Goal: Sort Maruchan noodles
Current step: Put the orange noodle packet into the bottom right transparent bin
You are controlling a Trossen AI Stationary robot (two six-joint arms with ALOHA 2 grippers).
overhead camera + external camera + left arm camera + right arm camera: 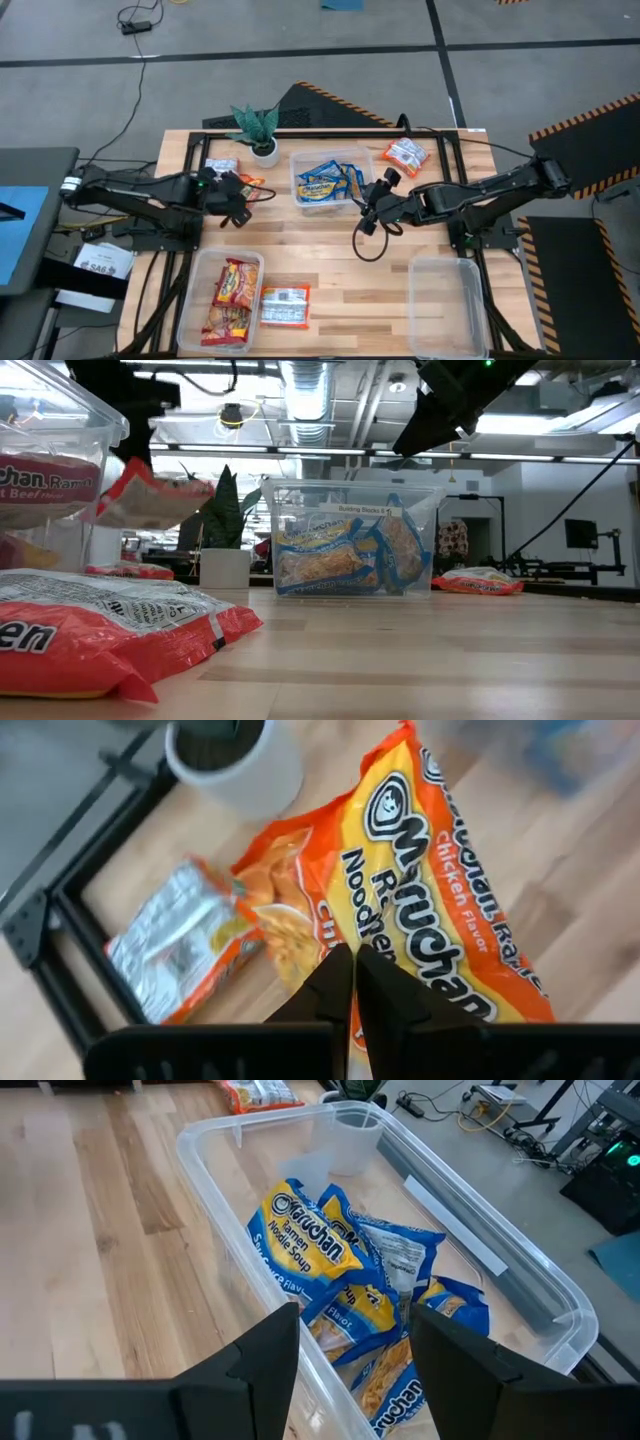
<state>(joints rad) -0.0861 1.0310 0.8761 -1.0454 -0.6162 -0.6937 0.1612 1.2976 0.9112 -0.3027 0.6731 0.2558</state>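
The left gripper (pixel 350 982) is pinching an orange chicken-flavour packet (pixel 420 890), with its fingers pressed together on the packet's edge. The packet is hanging forward from the fingertips, and its long axis is running straight away from the gripper, past the white plant pot (pixel 235 755). Just beside it, a little lower, another orange packet (pixel 185 945) is lying on the table with its silver back showing.

The right gripper (pixel 350 1342) is hovering with its fingers half open and holding nothing. The clear tub (pixel 225 1190) with the blue packets (pixel 315 1245) is lying directly under and ahead of it.

In the high view, the empty tub (pixel 447 305) is sitting much nearer to the right gripper (pixel 372 208) than to the left gripper (pixel 240 192). I judge that the held packet should go there, because the tub of red packets (pixel 232 295) near the left arm is holding another kind. So the packet probably must cross the table, or be handed over.
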